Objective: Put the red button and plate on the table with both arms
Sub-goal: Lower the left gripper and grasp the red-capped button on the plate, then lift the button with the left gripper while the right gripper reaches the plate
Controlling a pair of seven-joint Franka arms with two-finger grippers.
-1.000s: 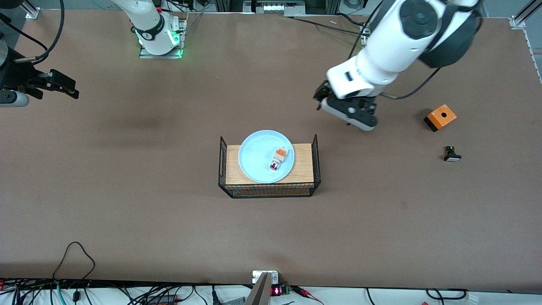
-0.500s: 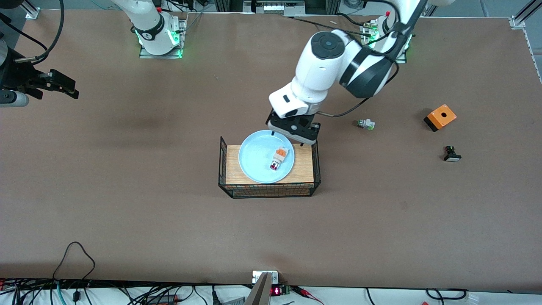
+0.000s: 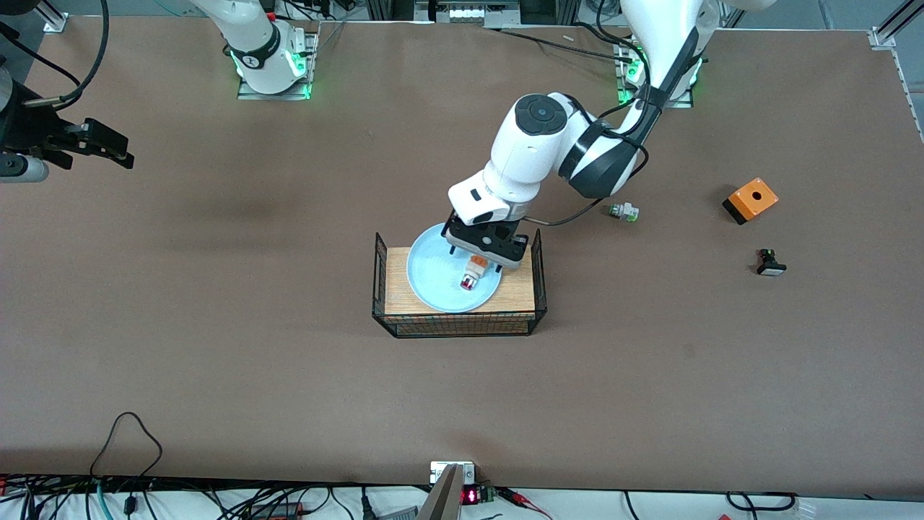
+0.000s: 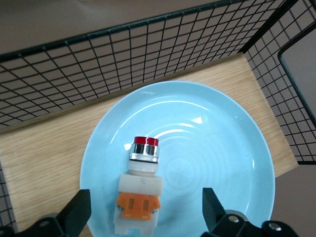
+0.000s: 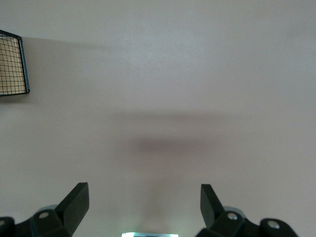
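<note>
Left claw (image 3: 476, 261) moved over red button (image 3: 473, 271) on plate (image 3: 433, 278), fingers spread; right claw (image 5: 143, 207) waits, spread.

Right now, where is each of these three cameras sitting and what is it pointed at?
Front view: high across the table, facing both arms' bases.
Left wrist view: looks down on the red button lying on the plate; open left gripper frames it.
Right wrist view: faces bare table; open right gripper shows.
Shared: front and left wrist views show plate, button and wire rack.

The right gripper (image 5: 143, 202) hangs with its 2 fingers (image 5: 74, 200) spread wide over bare table (image 5: 197, 74); a wire rack (image 5: 12, 66) corner shows at the edge.
</note>
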